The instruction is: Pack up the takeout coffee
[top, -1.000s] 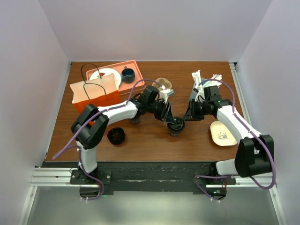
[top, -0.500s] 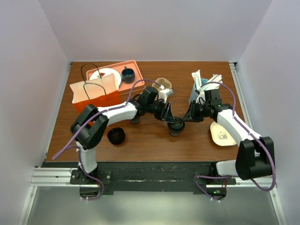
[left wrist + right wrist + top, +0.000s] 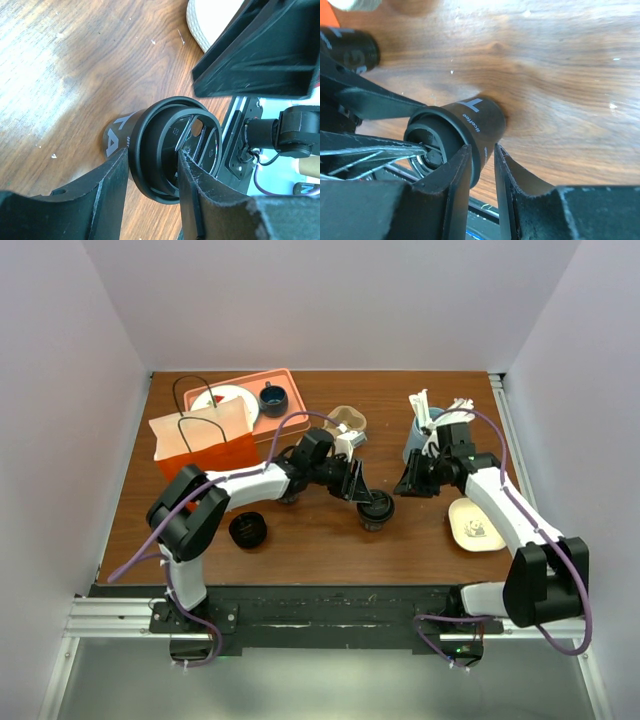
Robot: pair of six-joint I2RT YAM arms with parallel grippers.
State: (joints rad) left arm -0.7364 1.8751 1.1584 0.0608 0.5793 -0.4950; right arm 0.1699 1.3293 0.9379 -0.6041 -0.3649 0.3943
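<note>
Centre table, mid-pack: your left gripper (image 3: 152, 157) is closed on the takeout coffee (image 3: 376, 510), one finger inside the rim of the black sip lid and one outside it. The cup stands upright on the wooden table (image 3: 320, 545) between the two arms. Your right gripper (image 3: 481, 150) hangs near the cup, its fingers only narrowly parted and nothing between them.

The step in hand looks to be pressing the lid onto the cup, before the lift toward the orange paper bag (image 3: 200, 445) at the back left. Raise the cup straight up before you swing it and carry it level. Steer clear of the second dark cup (image 3: 350, 50), which stands close to your left arm. The grip seems to sit high, at the lid rim, where a harder squeeze could pop the lid, so go gently.

Readable on the cup wall: large white letters "TA" from the left wrist view, and from the right wrist a "T" with small print that seems to say "#coffee". The rest of the wording is hidden.
</note>
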